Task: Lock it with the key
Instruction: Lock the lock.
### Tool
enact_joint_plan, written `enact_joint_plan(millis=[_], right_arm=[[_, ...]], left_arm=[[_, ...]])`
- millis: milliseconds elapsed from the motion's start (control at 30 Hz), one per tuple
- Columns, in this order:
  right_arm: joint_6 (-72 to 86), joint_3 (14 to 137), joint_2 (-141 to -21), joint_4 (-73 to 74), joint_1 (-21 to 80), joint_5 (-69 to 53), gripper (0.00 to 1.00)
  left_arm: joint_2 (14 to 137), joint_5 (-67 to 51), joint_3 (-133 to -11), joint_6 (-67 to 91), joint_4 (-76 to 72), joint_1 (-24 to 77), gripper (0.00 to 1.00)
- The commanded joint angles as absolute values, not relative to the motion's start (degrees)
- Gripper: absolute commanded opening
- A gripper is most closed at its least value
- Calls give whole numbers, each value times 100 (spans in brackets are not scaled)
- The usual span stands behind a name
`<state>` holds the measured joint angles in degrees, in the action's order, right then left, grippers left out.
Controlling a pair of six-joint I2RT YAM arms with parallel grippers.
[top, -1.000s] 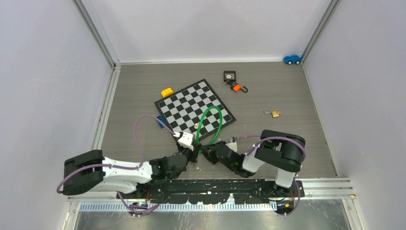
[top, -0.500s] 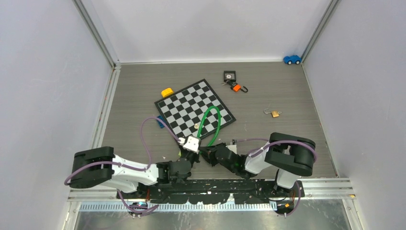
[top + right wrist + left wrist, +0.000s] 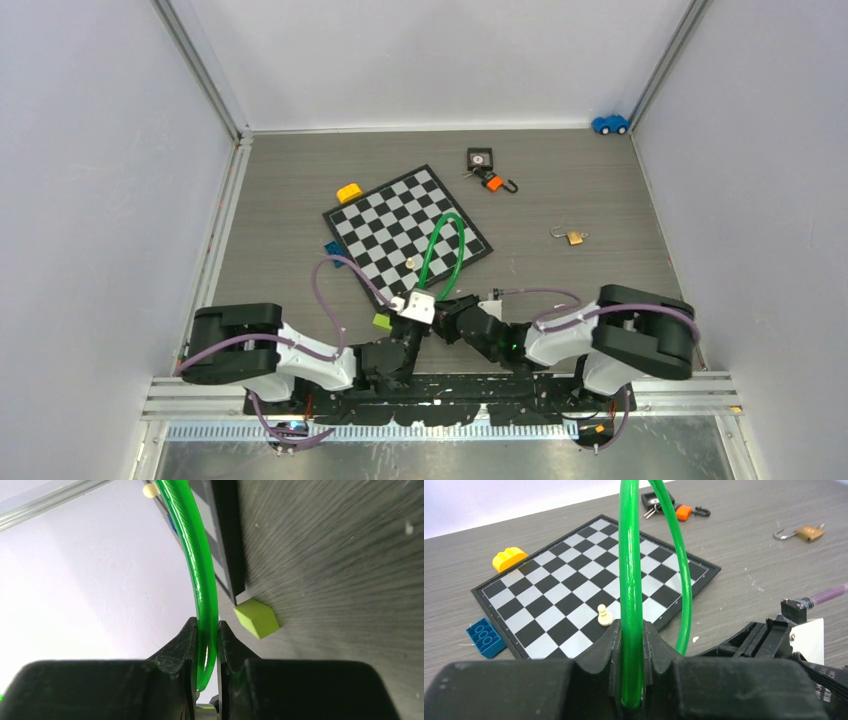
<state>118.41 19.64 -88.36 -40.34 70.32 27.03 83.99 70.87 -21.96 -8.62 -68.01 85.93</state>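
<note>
Bright, even, diffuse light; faint soft shadows; near foreground blurred in both wrist views.

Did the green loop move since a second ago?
Yes. Seen from above, the green loop is in about the same place, its top still over the chessboard, but the hands have lifted it a little.

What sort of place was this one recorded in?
Most likely a lab test cell, not a home or workshop: a grey table boxed in by plain pale walls and metal posts, with unrelated props scattered on it, such as a chessboard, a toy car and a padlock.
</note>
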Motion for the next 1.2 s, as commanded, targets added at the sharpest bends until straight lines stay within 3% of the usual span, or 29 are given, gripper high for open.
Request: enact_joint_plan(millis=[0, 367, 667, 867, 1167], right_arm=[[11740, 2125, -7727, -4085, 7440, 2457, 0], [10944, 2636, -5894, -1699, 7809, 3382, 0], [10416, 3058, -5274, -329, 8144, 4385, 0], [9992, 3471, -5107, 520, 8304, 5072, 0], [9601, 3907, -4923, 1418, 8480, 5778, 0]], left_arm=[[8310, 6811, -2497, -740, -7637, 8596, 0], [8173, 7044, -2399, -47, -7108, 8563, 0], [7490, 6540, -2423, 1427, -5336, 8370, 0], [7205, 6131, -2522, 1859, -4588, 8359, 13], [7127, 5815, -2675, 2257, -4035, 8358, 15]])
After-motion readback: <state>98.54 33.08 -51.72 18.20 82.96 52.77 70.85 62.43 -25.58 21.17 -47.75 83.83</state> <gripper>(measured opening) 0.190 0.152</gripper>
